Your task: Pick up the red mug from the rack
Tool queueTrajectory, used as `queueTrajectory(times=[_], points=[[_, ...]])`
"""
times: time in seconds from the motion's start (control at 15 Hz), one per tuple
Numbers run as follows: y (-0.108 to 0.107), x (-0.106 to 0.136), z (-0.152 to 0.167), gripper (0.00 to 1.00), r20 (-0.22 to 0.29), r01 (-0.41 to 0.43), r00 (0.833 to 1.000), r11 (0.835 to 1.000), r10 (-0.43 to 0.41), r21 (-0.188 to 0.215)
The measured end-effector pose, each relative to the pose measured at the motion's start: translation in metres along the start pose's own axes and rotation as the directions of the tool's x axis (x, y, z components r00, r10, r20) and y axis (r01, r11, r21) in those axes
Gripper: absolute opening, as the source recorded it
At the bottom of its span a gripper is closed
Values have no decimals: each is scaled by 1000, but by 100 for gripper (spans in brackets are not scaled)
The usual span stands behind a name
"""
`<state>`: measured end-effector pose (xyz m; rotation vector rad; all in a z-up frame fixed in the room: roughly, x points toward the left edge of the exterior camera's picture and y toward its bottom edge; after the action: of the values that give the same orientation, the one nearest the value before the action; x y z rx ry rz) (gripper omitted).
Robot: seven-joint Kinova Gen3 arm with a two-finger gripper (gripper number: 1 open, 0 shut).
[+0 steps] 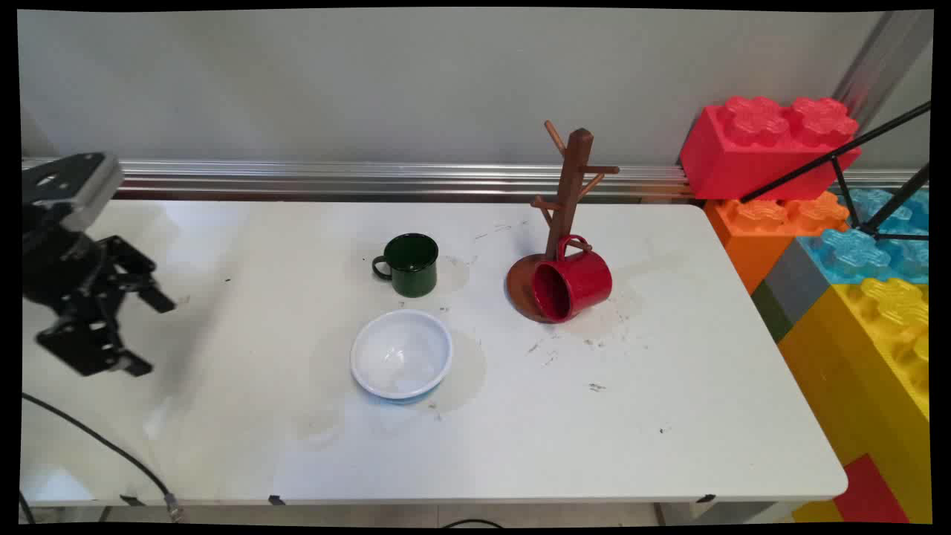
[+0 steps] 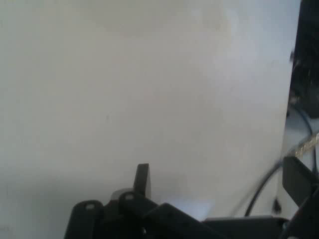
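Observation:
My black gripper (image 1: 148, 334) hovers over the table's left end, open, with nothing between its fingers. In the hand view the gripper (image 2: 219, 181) looks down on bare white table (image 2: 149, 89), one finger (image 2: 142, 180) standing out against it. Well to the right of the gripper a white bowl (image 1: 401, 354) sits upright, and behind it stands a dark green mug (image 1: 409, 264), handle to the left. Farther right a wooden mug tree (image 1: 570, 189) rises from a round base. A red mug (image 1: 573, 285) lies on its side against it, handle hooked on a low peg.
Large toy bricks in red (image 1: 765, 145), orange, blue and yellow (image 1: 869, 357) are stacked past the table's right edge, crossed by black tripod legs (image 1: 839, 152). A metal rail (image 1: 371, 178) runs along the back. A black cable (image 1: 104, 446) lies near the front left corner.

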<state>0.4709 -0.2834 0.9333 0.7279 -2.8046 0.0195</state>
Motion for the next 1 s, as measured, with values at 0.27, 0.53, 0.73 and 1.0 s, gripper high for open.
queueTrajectory(times=[0.27, 0.53, 0.73, 1.0], points=[[-9, 36, 4, 100, -140, 47, 989, 999, -48, -11], [-20, 77, 6, 100, -311, 80, 946, 996, -91, -48], [-22, 101, 5, 100, -421, 75, 901, 994, -100, -74], [-22, 117, 12, 100, -488, 72, 866, 993, -110, -97]])
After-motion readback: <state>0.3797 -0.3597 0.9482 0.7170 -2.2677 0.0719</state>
